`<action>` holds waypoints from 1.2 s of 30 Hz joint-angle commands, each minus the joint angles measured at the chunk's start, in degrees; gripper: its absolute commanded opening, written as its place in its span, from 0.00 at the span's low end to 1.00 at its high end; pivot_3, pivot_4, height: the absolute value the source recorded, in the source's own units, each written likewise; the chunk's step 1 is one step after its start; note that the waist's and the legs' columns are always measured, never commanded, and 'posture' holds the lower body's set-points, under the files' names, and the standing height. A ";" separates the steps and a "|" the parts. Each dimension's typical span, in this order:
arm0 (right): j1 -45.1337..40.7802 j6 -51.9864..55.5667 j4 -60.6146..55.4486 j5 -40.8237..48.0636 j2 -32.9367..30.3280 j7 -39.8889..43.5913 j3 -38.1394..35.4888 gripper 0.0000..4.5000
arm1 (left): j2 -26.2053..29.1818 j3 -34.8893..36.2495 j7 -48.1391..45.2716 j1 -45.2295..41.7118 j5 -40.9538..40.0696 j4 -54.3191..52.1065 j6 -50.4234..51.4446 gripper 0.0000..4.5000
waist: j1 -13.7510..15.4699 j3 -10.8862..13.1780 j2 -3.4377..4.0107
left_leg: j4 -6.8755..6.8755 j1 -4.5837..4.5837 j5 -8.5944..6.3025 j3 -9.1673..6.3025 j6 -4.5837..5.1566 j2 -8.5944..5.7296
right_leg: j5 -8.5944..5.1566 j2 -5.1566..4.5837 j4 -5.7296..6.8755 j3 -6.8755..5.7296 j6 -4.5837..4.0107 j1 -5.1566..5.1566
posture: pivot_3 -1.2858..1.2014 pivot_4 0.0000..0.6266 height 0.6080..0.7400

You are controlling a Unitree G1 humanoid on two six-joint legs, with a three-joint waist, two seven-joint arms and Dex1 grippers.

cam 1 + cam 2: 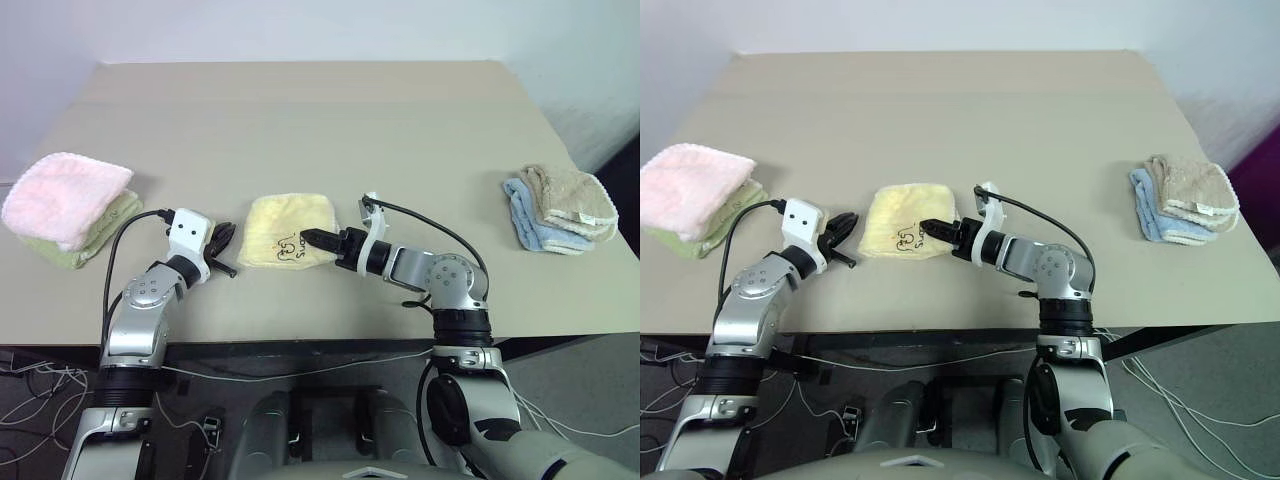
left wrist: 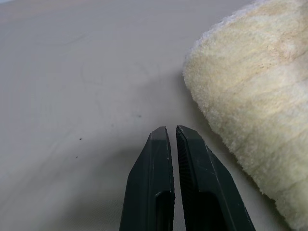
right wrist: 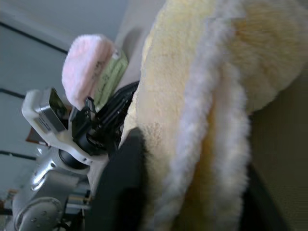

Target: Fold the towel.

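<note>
The towel (image 1: 290, 230) lies folded on the tan tabletop (image 1: 330, 130), with a white wall behind. The left tool (image 1: 228, 252) sits pinched together just beside the towel, holding nothing. The right tool (image 1: 312, 238) grips the towel's edge.

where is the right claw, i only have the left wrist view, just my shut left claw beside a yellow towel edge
observer: the right claw is at the near right corner of the pale yellow terry-cloth towel, with the towel's thick edge between its fingers.
operator: is the towel spread out or folded
observer: it lies folded into a rough square mid-table.
operator: what else is on the table
observer: a fluffy pink towel on a green cloth at far left, and a beige towel on a blue cloth at far right.
</note>
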 commanded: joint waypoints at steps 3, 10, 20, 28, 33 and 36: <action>-0.94 0.38 -3.51 3.72 -0.02 -1.35 -2.91 0.01 | -0.46 -0.28 0.14 -0.47 0.54 -2.39 -0.54 0.07 | 0.01 0.00 0.00 | 0.00 0.00 0.00 0.00 0.00 0.00 | 0.00 0.00 0.00 0.00 0.00 0.00 | 0.52 0.24 1.00; -2.81 -2.96 -10.86 7.02 -5.76 -5.25 -10.25 0.01 | -0.72 -0.59 -0.14 -0.70 0.56 -2.20 -0.56 0.07 | 0.21 0.00 0.00 | 0.01 0.00 0.00 0.00 0.01 -0.02 | 0.01 -0.01 0.00 0.00 0.02 0.02 | 0.52 0.24 1.00; -8.56 -17.18 -6.96 2.70 -25.93 -20.87 -28.54 0.01 | -3.76 -4.64 -2.31 -4.87 0.93 2.41 -1.61 0.07 | 0.24 0.02 0.02 | 0.04 0.00 -0.01 0.04 0.04 -0.02 | 0.01 0.00 -0.05 0.00 0.05 0.05 | 0.52 0.24 1.00; -1.33 -20.20 -1.92 -1.30 -27.93 -33.83 -34.95 0.01 | -5.80 -6.84 -3.56 -6.74 1.44 4.48 -2.52 0.07 | 0.20 0.01 0.04 | 0.04 0.04 0.01 0.16 0.05 0.02 | 0.01 0.03 -0.01 0.10 0.07 0.05 | 0.52 0.24 1.00; 0.23 -20.20 -1.62 -0.22 -26.94 -35.70 -34.66 0.01 | -6.11 -7.05 -3.85 -6.51 1.98 4.58 -2.64 0.07 | 0.12 0.00 0.10 | 0.04 0.07 0.01 0.18 0.06 0.02 | 0.03 0.04 0.02 0.15 0.10 0.04 | 0.52 0.24 1.00; 0.16 -20.71 -0.79 0.12 -27.16 -35.86 -34.73 0.13 | -6.15 -6.97 -3.94 -6.29 2.14 4.22 -2.48 0.07 | 0.17 0.00 0.10 | 0.05 0.07 0.01 0.17 0.07 0.02 | 0.02 0.04 0.01 0.15 0.11 0.05 | 0.52 0.24 1.00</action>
